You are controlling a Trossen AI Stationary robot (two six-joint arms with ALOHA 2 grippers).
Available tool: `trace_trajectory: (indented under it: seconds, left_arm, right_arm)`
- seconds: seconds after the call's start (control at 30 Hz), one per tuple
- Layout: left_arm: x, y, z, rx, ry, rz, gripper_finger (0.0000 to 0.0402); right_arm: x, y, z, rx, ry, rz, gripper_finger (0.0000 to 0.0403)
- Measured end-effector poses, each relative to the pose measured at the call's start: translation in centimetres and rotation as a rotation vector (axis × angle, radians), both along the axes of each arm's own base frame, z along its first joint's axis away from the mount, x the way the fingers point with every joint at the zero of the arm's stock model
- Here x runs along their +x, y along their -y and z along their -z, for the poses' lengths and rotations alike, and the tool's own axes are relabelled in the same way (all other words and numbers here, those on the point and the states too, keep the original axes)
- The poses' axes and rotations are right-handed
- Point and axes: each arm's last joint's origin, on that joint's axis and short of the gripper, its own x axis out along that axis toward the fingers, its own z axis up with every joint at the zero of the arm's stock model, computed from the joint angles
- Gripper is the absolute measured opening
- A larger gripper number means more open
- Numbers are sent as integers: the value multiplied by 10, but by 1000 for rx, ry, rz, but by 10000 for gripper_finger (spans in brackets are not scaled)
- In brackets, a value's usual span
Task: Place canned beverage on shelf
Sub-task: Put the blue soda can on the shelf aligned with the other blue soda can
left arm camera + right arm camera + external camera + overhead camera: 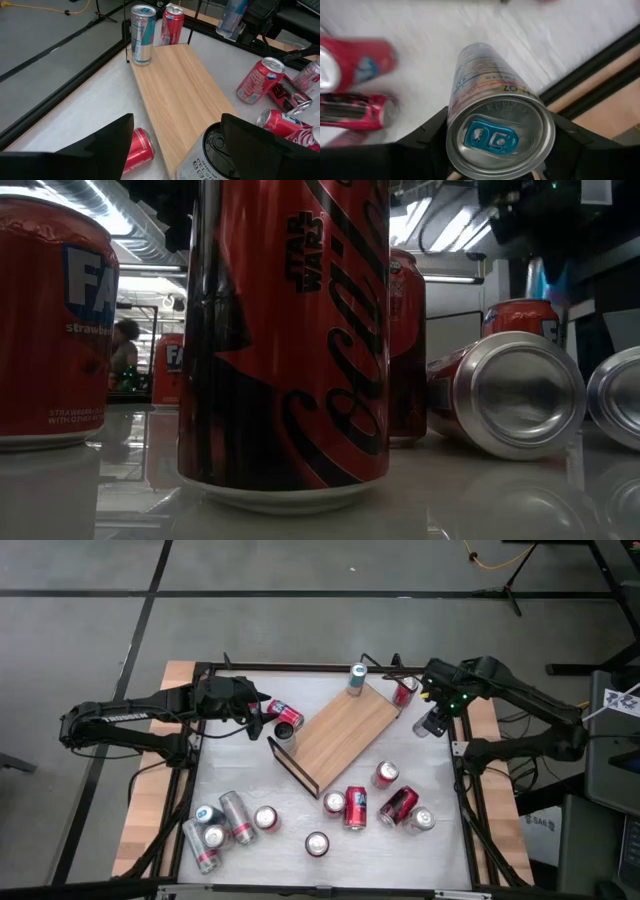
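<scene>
Filling the lower centre of the overhead frame, the white tabletop (240,765) carries the shelf (340,735), a light-wood board lying diagonally at centre with black wire rails at its two short ends. One slim blue-and-silver can (357,679) stands upright at the shelf's upper-right end, and a red can (404,691) stands just beside that end; whether it rests on the wood or off the edge is hard to tell from above.

Reaching in from the left of the frame, the left gripper (262,716) hovers by the shelf's lower-left end. Its wrist camera shows its dark fingers (107,145) spread apart, with the top of a pale printed can (207,160) between them, cut off by the frame's bottom edge, so contact cannot be made out. A red can on its side (137,150) lies half hidden behind one finger.

Coming from the right, the right gripper (434,720) sits at the table's upper-right border, closed around a silver can with a blue tab (495,127), held clear of the shelf.

Loose cans crowd the lower part of the tabletop: a silver cluster (222,822) at lower left and a red group (385,805) at lower right.

At table height, a dark red cola can (285,340) blocks the middle of the view, hiding much of what lies behind it.
</scene>
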Motion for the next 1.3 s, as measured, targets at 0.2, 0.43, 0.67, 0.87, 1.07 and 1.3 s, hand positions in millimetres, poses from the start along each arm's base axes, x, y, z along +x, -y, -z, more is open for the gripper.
trace_trajectory:
  seconds: [0.2, 0.43, 0.67, 0.87, 1.07, 1.3]
  left_arm:
    - [0, 0, 0, 0, 0, 0, 293]
    - [0, 0, 0, 0, 0, 0, 293]
    - [0, 0, 0, 0, 0, 0, 293]
    - [0, 0, 0, 0, 0, 0, 293]
    - [0, 0, 0, 0, 0, 0, 293]
    - [0, 0, 0, 0, -1, 1, 293]
  right_arm:
    - [4, -10, -28, -44, 103, -33, 227]
    - [24, -13, -49, -64, 153, -90, 228]
    - [76, 2, -54, -116, 96, -258, 228]
    - [119, 19, -44, -143, 28, -427, 229]
    - [149, 34, -19, -114, -60, -526, 229]
    - [158, 65, 10, -76, -143, -560, 229]
